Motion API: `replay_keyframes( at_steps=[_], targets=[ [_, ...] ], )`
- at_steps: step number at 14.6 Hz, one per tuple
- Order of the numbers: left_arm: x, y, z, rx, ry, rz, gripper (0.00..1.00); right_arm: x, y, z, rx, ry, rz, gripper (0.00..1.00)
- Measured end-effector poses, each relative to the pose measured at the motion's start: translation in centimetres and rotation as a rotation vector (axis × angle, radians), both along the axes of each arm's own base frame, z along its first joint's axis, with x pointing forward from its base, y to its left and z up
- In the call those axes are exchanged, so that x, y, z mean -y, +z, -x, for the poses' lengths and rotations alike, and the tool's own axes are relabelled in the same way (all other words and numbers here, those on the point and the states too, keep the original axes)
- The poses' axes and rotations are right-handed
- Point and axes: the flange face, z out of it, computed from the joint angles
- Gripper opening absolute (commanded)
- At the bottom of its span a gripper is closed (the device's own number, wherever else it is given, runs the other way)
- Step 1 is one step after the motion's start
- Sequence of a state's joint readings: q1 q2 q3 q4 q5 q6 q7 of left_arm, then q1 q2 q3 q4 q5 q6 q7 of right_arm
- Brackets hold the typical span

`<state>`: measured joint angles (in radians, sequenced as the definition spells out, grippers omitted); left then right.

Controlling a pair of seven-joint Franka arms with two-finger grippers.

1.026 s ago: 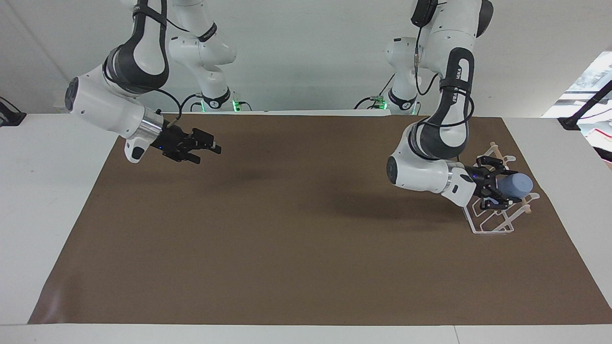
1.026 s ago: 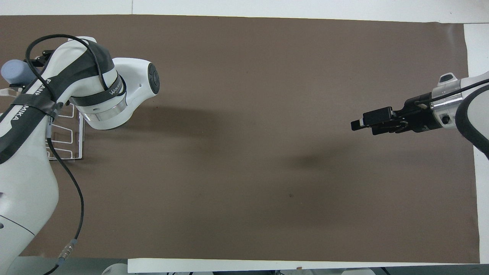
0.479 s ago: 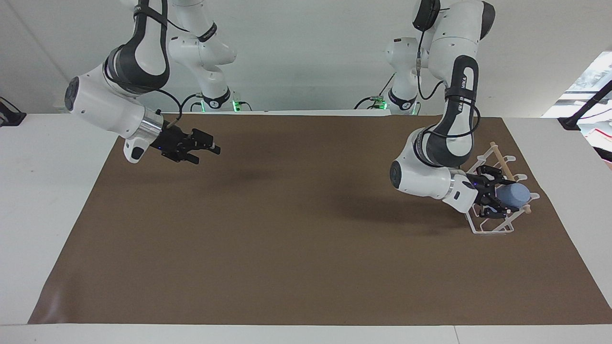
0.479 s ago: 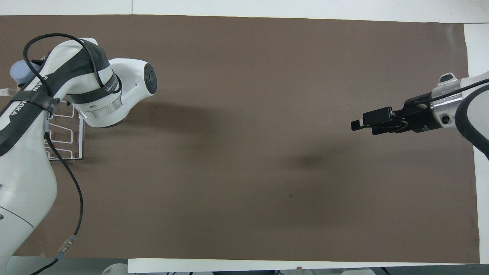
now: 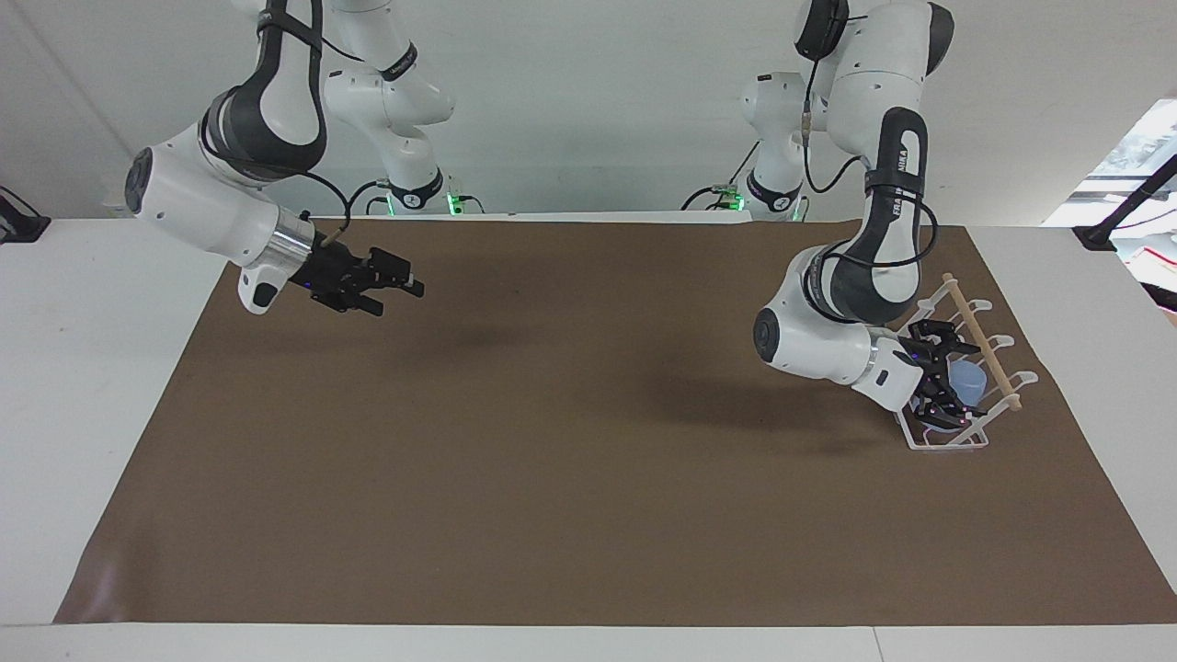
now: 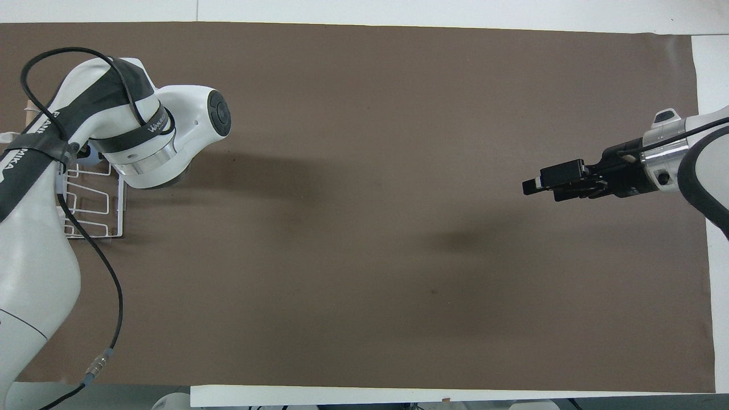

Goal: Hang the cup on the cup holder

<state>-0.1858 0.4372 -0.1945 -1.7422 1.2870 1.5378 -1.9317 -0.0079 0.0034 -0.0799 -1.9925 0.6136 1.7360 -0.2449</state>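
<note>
The light-blue cup lies tilted among the prongs of the white wire cup holder, just below its wooden rod, toward the left arm's end of the table. My left gripper is down in the rack and open around the cup. In the overhead view the left arm hides the gripper and almost all of the cup; only part of the cup holder shows. My right gripper waits open and empty in the air over the mat toward the right arm's end; it also shows in the overhead view.
A brown mat covers the white table. The cup holder stands near the mat's edge at the left arm's end. Nothing else lies on the mat.
My left gripper has lowered the cup from above the rod down among the prongs of the cup holder. The right arm has not moved.
</note>
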Motion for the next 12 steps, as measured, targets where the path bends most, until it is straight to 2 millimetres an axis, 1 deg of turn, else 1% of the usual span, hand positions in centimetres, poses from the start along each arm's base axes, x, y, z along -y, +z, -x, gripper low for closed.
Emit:
replay_keyframes(
  at_steps=[1, 2, 3, 4, 5, 6, 8, 9, 10, 12],
  targets=[
    [0.1, 0.1, 0.0, -0.023, 0.007, 0.018, 1.0, 0.1, 0.0, 0.0, -0.002, -0.005, 0.008, 1.0],
    [0.3, 0.5, 0.0, -0.053, 0.02, 0.054, 1.0, 2.0, 1.6, -0.4, -0.019, -0.059, 0.119, 1.0],
    [0.5, 1.3, 0.0, -0.087, 0.034, 0.103, 1.0, 4.4, 4.4, -0.6, -0.01, -0.115, 0.181, 1.0],
    [0.7, 2.7, 0.0, -0.131, 0.038, 0.164, 1.0, 6.3, 7.2, -0.3, 0.007, -0.155, 0.204, 1.0],
    [0.7, 4.7, 0.2, -0.187, 0.029, 0.236, 1.0, 7.5, 9.0, 0.2, 0.019, -0.177, 0.214, 1.0],
    [0.4, 7.0, 0.8, -0.25, 0.013, 0.313, 1.0, 7.9, 9.9, 0.6, 0.029, -0.184, 0.223, 1.0],
    [-0.8, 11.4, 2.1, -0.361, -0.03, 0.456, 1.0, 8.3, 9.9, 0.7, 0.03, -0.16, 0.315, 1.0],
    [-1.4, 12.9, 2.6, -0.414, -0.064, 0.523, 1.0, 8.4, 9.7, 0.6, 0.03, -0.139, 0.38, 1.0],
    [-1.8, 13.9, 3.0, -0.468, -0.103, 0.593, 1.0, 8.5, 9.5, 0.3, 0.033, -0.123, 0.43, 1.0],
    [-2.1, 14.8, 3.2, -0.552, -0.175, 0.722, 1.0, 8.7, 8.9, -0.3, 0.024, -0.102, 0.489, 1.0]
  ],
)
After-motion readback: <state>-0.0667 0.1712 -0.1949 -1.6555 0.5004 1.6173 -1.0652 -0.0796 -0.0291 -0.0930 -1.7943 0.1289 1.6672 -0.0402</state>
